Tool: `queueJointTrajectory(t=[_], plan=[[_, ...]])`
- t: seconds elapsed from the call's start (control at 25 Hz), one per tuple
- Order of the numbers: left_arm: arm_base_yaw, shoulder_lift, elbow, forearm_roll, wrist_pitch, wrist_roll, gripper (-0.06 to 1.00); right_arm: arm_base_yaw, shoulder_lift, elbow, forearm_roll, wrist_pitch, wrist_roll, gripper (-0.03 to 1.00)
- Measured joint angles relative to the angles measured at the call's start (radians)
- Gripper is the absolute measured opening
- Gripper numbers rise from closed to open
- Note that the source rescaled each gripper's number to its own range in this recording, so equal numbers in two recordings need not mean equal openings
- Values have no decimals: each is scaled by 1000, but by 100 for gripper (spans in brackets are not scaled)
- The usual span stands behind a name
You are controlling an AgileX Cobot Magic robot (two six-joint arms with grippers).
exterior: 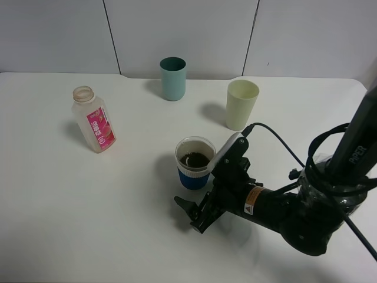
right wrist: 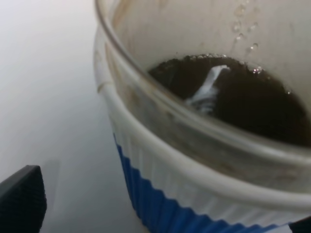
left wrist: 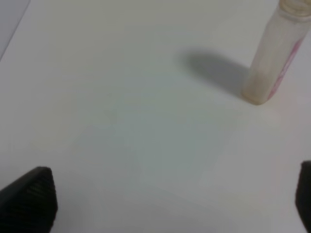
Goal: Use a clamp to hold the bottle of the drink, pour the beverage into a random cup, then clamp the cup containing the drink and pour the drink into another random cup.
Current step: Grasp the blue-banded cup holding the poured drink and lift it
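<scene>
Right pincer [exterior: 203, 177] low above white table [exterior: 88, 224]; grey panelled wall [exterior: 177, 29] behind.

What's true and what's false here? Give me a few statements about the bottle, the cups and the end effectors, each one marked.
1. The bottle stands upright with no cap. True.
2. The dark drink is in the bottle. False: it is in the blue-sleeved cup.
3. The right end effector is open, with a jaw on either side of the blue-sleeved cup. True.
4. The green cup lies on its side. False: it stands upright.
5. The left end effector grips the bottle. False: it is open and apart from the bottle.
</scene>
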Motion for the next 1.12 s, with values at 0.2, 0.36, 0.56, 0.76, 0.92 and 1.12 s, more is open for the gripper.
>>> queueJointTrajectory(t=[0.2, 0.36, 0.56, 0.76, 0.92, 1.12], plan=[[0, 0, 0, 0, 0, 0, 100, 0, -4, 0, -1, 0, 0, 87], [0, 0, 0, 0, 0, 0, 100, 0, -26, 0, -1, 4, -1, 87], [0, 0, 0, 0, 0, 0, 100, 0, -65, 0, -1, 2, -1, 87], [0, 0, 0, 0, 0, 0, 100, 0, -65, 0, -1, 2, -5, 87], [0, 0, 0, 0, 0, 0, 100, 0, -62, 0, -1, 1, -14, 72], [0, 0, 0, 0, 0, 0, 100, 0, -62, 0, -2, -1, -15, 0]])
